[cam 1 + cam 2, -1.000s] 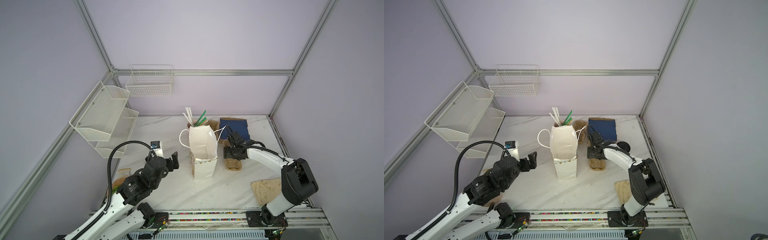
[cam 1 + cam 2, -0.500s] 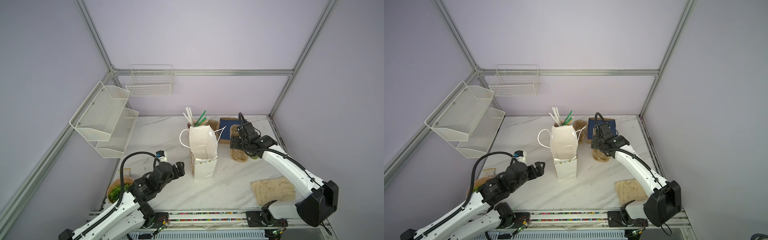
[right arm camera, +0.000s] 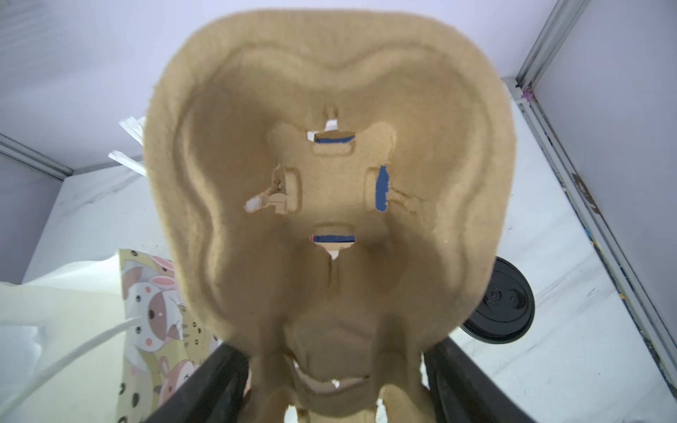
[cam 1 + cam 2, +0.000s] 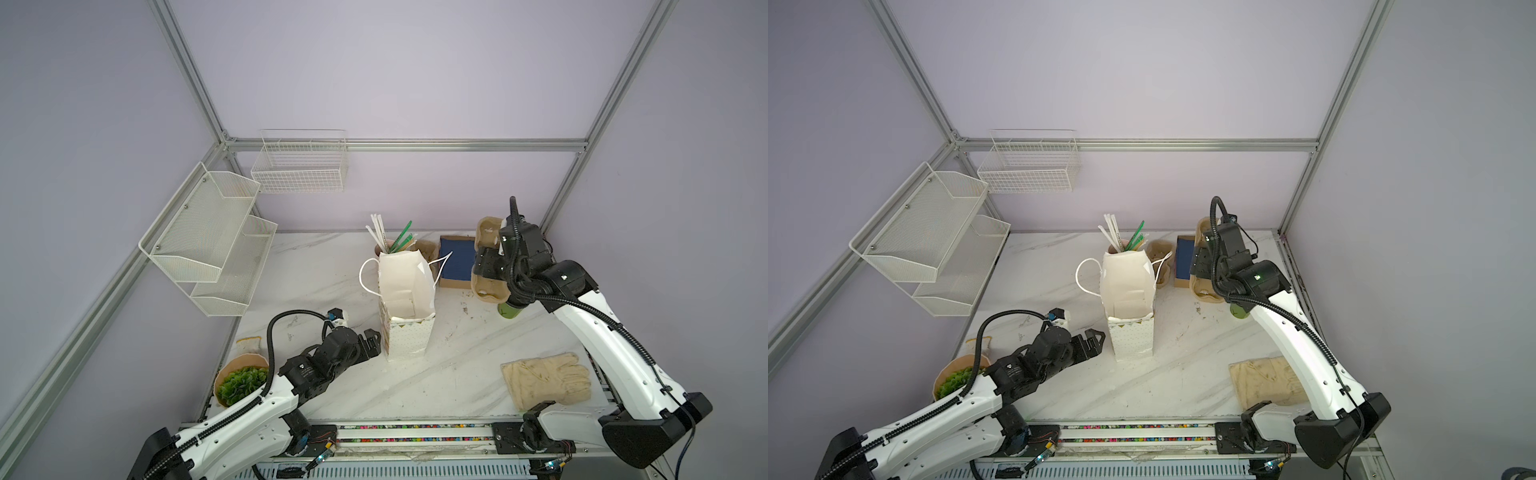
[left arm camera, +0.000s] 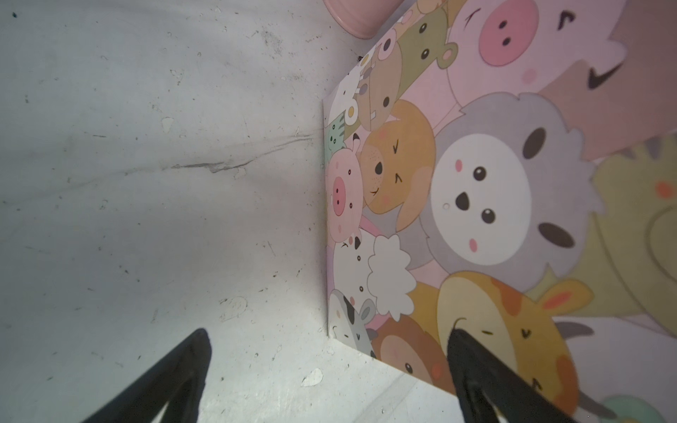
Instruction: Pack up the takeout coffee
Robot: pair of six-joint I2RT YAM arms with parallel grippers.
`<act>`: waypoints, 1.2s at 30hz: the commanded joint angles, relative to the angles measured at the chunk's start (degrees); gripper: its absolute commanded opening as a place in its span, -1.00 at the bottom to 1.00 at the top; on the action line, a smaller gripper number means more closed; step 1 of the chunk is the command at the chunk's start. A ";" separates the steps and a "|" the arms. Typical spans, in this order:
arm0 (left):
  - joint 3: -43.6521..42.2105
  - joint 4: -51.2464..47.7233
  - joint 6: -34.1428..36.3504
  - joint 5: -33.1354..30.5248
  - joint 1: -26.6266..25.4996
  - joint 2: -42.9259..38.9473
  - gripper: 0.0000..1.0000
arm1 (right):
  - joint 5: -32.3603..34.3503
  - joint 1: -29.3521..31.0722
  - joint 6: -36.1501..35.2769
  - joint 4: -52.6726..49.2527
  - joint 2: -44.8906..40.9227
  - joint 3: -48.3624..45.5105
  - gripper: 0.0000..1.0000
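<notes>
The takeout coffee (image 4: 510,310), an olive-green paper cup, stands on the table under my right arm and is mostly hidden by it; it shows again in a top view as the cup (image 4: 1239,311). My right gripper (image 4: 485,264) (image 3: 335,381) is around the tan pulp cup tray (image 4: 488,232) (image 3: 329,175), gripping its narrow middle and holding it above the table, to the right of the white paper bag (image 4: 405,299). Low by the bag's front left corner, my left gripper (image 4: 374,338) (image 5: 329,340) is open and holds nothing.
The bag's cartoon-printed side (image 5: 476,205) faces the left wrist camera. Behind the bag are a pink mug with straws (image 4: 384,249) and another pulp tray (image 4: 428,249). A blue box (image 4: 457,259), black lid (image 3: 502,304), glove (image 4: 546,380), bowl of greens (image 4: 241,380) and wire shelves (image 4: 216,245) surround the area.
My right gripper has lifted the pulp tray off the table and carried it up and back to the right. My left arm has lowered and come forward to the bag's base.
</notes>
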 commanded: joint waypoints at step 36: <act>4.06 18.12 3.36 5.36 -0.13 19.54 1.00 | -15.11 10.73 -1.75 -2.05 6.45 21.47 0.43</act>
